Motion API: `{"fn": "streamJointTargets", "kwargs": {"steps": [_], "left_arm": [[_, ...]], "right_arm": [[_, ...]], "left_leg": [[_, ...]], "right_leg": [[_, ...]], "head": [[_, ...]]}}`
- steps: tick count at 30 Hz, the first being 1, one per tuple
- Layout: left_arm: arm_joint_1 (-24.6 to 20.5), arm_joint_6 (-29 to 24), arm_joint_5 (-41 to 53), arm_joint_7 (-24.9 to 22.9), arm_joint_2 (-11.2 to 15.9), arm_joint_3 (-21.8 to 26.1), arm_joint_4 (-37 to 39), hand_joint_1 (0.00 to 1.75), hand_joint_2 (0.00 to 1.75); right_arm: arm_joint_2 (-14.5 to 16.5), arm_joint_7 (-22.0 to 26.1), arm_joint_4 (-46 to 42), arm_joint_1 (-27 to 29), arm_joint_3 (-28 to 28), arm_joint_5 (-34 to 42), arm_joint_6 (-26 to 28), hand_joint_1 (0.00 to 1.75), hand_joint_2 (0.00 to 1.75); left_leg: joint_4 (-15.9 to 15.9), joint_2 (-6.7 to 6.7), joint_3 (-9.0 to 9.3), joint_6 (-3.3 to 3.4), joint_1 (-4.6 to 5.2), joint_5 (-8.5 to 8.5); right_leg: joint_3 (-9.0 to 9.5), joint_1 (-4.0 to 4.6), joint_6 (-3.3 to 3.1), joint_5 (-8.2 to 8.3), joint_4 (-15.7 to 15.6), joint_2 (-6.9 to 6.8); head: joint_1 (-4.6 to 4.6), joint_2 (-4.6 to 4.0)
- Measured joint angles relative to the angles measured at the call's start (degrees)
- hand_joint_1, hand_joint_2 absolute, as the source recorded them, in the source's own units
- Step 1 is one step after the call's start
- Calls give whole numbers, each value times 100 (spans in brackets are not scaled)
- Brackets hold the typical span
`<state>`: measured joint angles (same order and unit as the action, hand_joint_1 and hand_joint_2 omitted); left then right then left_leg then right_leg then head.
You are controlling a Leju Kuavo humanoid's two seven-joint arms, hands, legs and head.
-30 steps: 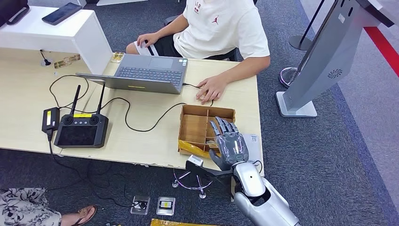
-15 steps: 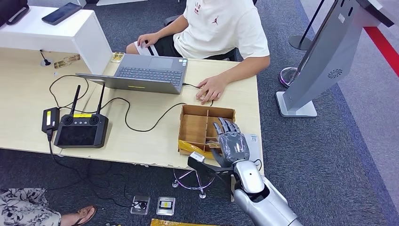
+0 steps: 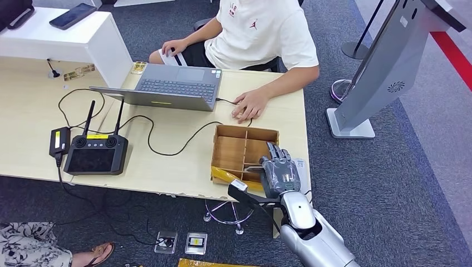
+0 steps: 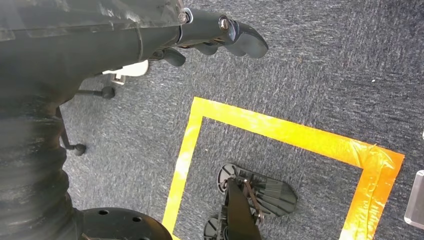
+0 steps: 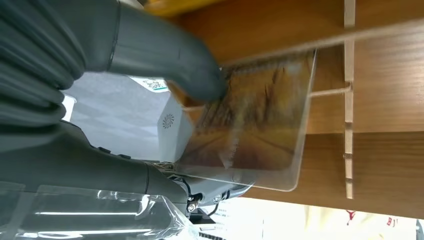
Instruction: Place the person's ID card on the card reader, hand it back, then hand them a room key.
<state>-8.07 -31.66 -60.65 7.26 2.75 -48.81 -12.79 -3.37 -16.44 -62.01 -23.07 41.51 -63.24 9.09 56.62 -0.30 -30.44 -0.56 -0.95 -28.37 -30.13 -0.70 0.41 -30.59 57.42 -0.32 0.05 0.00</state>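
The right hand (image 3: 280, 173) pinches a clear card (image 5: 255, 132) over the wooden divided tray (image 3: 236, 149), at the person's (image 3: 261, 33) twelve o'clock.

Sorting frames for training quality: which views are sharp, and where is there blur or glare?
Head view: evenly lit, sharp across desk and wooden tray. Right wrist view: card surface smeared and soft, thumb looming close. Left wrist view: yellow tape crisp.

Right hand (image 3: 280, 173) over wooden tray (image 3: 234, 147).
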Motion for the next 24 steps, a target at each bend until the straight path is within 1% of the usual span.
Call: {"fn": "streamJointTargets", "kwargs": {"steps": [2, 11, 12, 14, 16, 17, 19, 20, 21, 24], "left_arm": [[-1, -1, 0, 0, 0, 0, 1, 0, 175], [-4, 3, 2, 0, 0, 0, 1, 0, 175], [-4, 4, 1, 0, 1, 0, 1, 0, 175], [-4, 5, 0, 0, 1, 0, 1, 0, 175], [-4, 5, 0, 0, 1, 0, 1, 0, 175], [-4, 4, -1, 0, 2, 0, 1, 0, 175], [-4, 1, -4, 0, 1, 0, 1, 0, 175], [-4, -1, -7, 0, 1, 0, 1, 0, 175], [-5, -2, -8, 0, 1, 0, 1, 0, 175], [-6, -7, -11, 0, 2, 0, 1, 0, 175]], "right_arm": [[-13, -21, -7, 5, -2, -1, 0, 152, 175], [-68, -48, -59, 33, -2, -3, 0, 152, 175], [-72, -50, -64, 35, -2, -3, 0, 149, 175], [-82, -56, -76, 40, -2, -8, -2, 139, 175], [-92, -62, -96, 48, -2, -28, -7, 120, 175], [-96, -63, -108, 53, -2, -46, -11, 105, 175], [-104, -63, -138, 64, -2, -88, -19, 45, 175], [-109, -62, -156, 69, -2, -105, -20, 20, 175], [-113, -59, -176, 74, -2, -119, -20, 2, 175], [-123, -46, -232, 76, -3, -166, -16, 0, 175]], "left_leg": [[0, 0, 1, 0, 0, 0], [0, 3, 2, 0, 0, 0], [0, 3, 2, 0, 0, 0], [0, 3, 3, 0, 0, 0], [0, 3, 2, 0, 0, 0], [0, 3, 2, 0, 0, 0], [0, 3, 2, 0, 0, 0], [0, 3, 2, 0, 0, 0], [0, 4, 2, 0, 0, 0], [0, 5, 2, 0, 0, 0]], "right_leg": [[0, 0, 0, 0, 0, 0], [1, 0, 0, 0, 0, 2], [1, 0, 0, 1, 0, 2], [1, 0, 0, 1, 0, 2], [1, 0, 0, 1, 0, 2], [1, 0, 0, 1, 0, 2], [1, 0, 0, 1, 0, 2], [1, 0, 0, 1, 0, 2], [1, 0, 0, 1, 0, 2], [1, 0, 0, 1, 0, 3]], "head": [[1, 0], [1, 0], [1, 0], [1, 0], [1, 0], [1, 0], [1, 0], [1, 0], [1, 0], [0, 0]]}}
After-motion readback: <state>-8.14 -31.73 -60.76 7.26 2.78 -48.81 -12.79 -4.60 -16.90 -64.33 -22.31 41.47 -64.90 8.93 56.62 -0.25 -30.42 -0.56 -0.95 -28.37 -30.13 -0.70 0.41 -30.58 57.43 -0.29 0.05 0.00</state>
